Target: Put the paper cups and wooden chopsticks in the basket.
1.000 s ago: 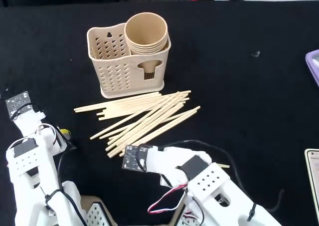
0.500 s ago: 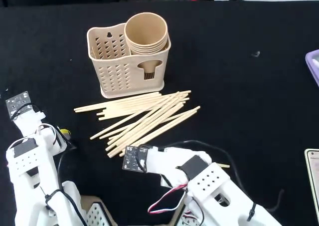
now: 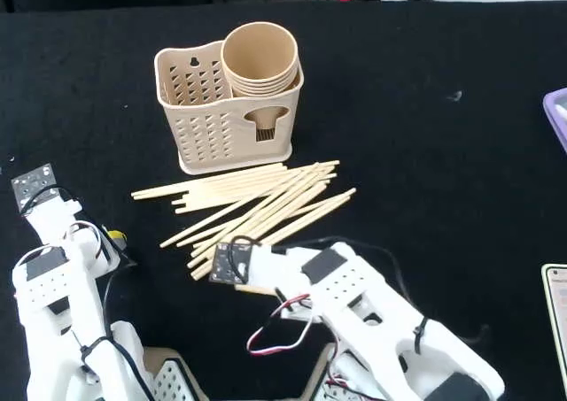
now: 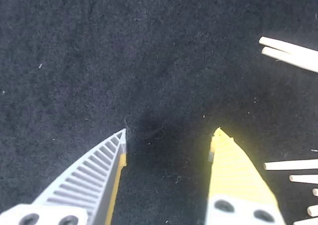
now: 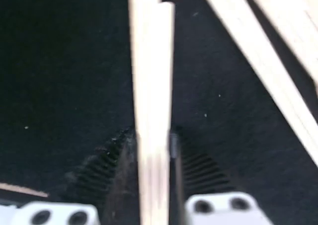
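Wooden chopsticks [image 3: 266, 208] lie fanned on the worktop at mid-frame, just below the basket [image 3: 221, 135], whose right compartment holds the paper cups [image 3: 260, 56]. The right gripper [image 5: 151, 135] pinches a few sticks near their lower-left ends. Lift them level, then tip them upright over the left compartment. The left gripper [image 4: 171, 133] is spread at lower left.

Paper cups [image 3: 262, 80] stacked in basket [image 3: 215, 134]; chopsticks [image 3: 257, 208] scattered just beside it.

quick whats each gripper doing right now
Left gripper: open, holding nothing.
Right gripper: shut on a few wooden chopsticks.
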Motion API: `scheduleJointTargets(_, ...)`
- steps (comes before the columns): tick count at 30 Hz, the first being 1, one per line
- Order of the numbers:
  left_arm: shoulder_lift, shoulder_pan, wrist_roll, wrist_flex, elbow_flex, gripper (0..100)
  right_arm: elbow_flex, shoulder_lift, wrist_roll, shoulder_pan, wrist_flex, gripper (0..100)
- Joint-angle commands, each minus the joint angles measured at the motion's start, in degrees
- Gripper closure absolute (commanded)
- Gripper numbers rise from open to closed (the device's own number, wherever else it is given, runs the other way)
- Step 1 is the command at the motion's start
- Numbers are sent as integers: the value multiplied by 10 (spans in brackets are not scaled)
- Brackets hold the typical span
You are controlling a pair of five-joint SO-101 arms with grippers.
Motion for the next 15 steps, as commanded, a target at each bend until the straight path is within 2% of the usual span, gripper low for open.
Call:
scheduleJointTargets(1,-7,5,3,-6,-6,730,-15,-7,6,8,-5,979)
scheduleJointTargets(9,-7,5,3,-6,-6,730,-17,-98,6,9,47,988)
scheduleJointTargets(15,-7,5,3,-6,-6,730,-9,-175,7,35,56,988)
